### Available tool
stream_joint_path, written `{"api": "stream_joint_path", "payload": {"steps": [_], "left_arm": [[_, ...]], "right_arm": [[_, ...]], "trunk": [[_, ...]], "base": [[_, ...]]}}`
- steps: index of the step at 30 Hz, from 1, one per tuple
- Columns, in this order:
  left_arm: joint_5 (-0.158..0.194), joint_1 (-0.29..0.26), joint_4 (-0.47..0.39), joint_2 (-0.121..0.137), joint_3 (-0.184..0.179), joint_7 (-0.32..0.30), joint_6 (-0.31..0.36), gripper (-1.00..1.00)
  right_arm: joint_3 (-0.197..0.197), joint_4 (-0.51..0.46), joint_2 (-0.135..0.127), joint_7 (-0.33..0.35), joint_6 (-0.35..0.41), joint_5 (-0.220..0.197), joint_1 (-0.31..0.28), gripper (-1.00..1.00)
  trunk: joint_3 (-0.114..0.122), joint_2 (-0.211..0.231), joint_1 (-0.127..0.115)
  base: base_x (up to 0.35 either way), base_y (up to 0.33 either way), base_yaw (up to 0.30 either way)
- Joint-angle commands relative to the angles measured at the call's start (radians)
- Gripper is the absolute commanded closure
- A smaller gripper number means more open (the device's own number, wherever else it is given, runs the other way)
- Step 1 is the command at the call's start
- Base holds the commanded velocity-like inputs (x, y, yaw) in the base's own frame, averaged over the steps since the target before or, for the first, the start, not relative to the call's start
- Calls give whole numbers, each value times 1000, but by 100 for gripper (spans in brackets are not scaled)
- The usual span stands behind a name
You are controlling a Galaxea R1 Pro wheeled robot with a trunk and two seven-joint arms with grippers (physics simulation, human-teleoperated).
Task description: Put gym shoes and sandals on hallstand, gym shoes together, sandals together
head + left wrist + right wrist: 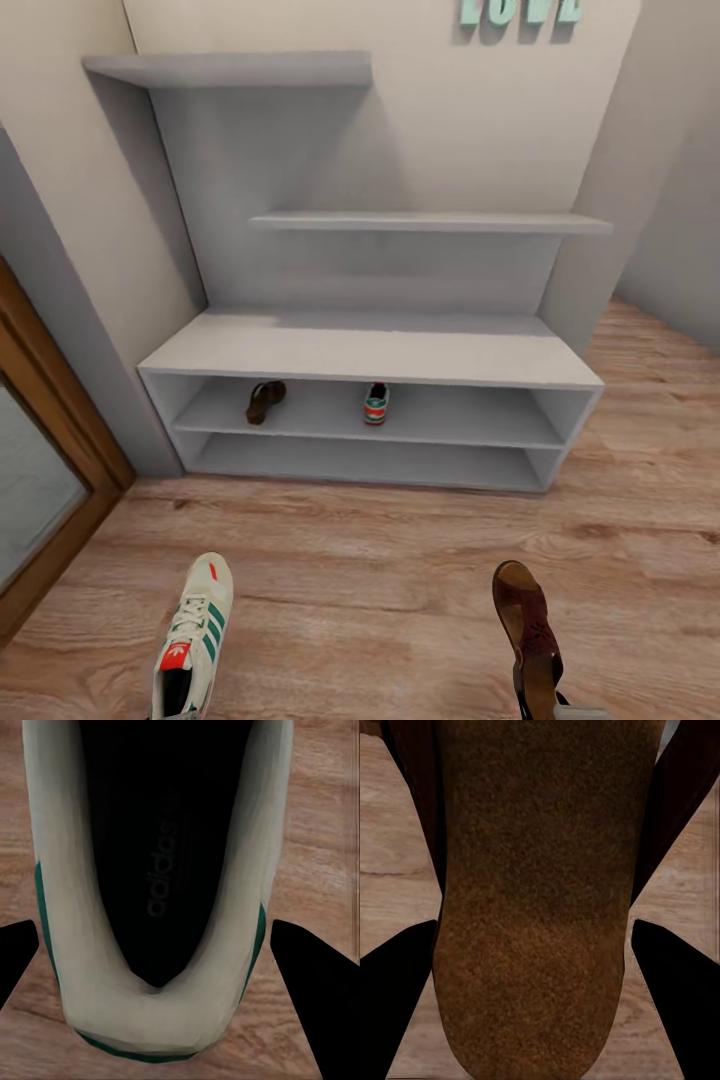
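One gym shoe (195,630), white with green stripes, hangs low at the left with its toe toward the hallstand (370,350). My left gripper (154,937) is shut on its heel (150,1020), one dark finger (19,952) against each side. A brown sandal (525,625) is held the same way at the right, its tan footbed (532,945) between the pads of my right gripper (534,926). On the hallstand's middle shelf lie a second sandal (265,400) at the left and a second gym shoe (376,403) near the centre, well apart.
The corridor floor (400,560) lies between me and the rack. A wood-framed glass door (40,470) stands at the left. Two floating shelves (430,222) hang on the wall above the bench top. The rack's bottom shelf (360,462) holds nothing.
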Motion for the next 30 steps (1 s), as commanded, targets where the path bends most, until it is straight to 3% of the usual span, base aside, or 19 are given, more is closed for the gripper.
{"api": "stream_joint_path", "payload": {"steps": [1, 16, 30], "left_arm": [[-8, -1, 0, -1, 9, -7, -4, 100], [-9, -1, 0, -1, 9, -3, -4, 100], [-9, -1, 0, -1, 9, -1, -4, 100]], "right_arm": [[-4, 1, 0, -1, -3, 4, -1, 100], [-5, 0, 0, -2, -3, 3, -1, 100], [-5, 0, 0, -2, -3, 3, -1, 100]], "trunk": [[-1, 0, 0], [-1, 0, 0], [-1, 0, 0]], "base": [[8, 7, -276], [1, 1, -267], [0, 0, -26]]}}
